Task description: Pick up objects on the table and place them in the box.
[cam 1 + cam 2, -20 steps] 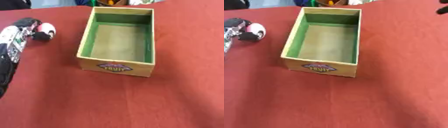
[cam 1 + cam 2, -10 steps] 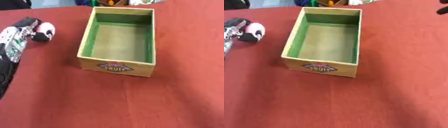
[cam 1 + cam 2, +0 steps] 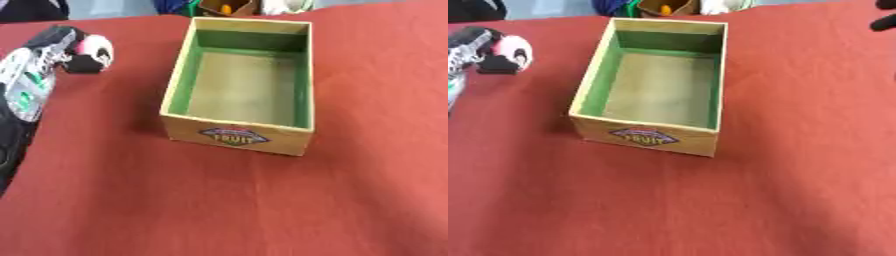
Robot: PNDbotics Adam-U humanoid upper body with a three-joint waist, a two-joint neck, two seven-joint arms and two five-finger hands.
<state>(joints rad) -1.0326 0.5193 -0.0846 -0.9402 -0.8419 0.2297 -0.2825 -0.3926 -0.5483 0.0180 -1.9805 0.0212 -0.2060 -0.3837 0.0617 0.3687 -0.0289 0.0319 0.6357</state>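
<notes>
**Left hand at the small toy, box standing empty**

The robot's black-and-silver left hand (image 3: 54, 47) comes in along the left edge of the red cloth-covered table (image 3: 262, 200), and its fingers are curled round a small round white, pink and black object (image 3: 92, 50) that looks like a soft toy or ball. The object sits well to the left of the open rectangular wooden box with green inner walls and a "FRUIT" label on its near end (image 3: 241, 135). Whether the object rests on the cloth or is already lifted cannot be told from these views. The box interior shows only its bare tan floor; nothing lies in it.

Of the right hand (image 3: 883, 17), only a dark sliver shows at the upper right corner of the right eye view, far from the box; whether its fingers are straight or curled cannot be told.

The step in hand appears to be grasping and carrying the toy to the box. To do it well, the left hand should likely lift the toy high enough to clear the box's near left wall before moving right, since that wall stands between the hand and the opening. Releasing over the middle of the floor, not close to the rim, should keep the round thing from rolling back out or catching on the edge.
</notes>
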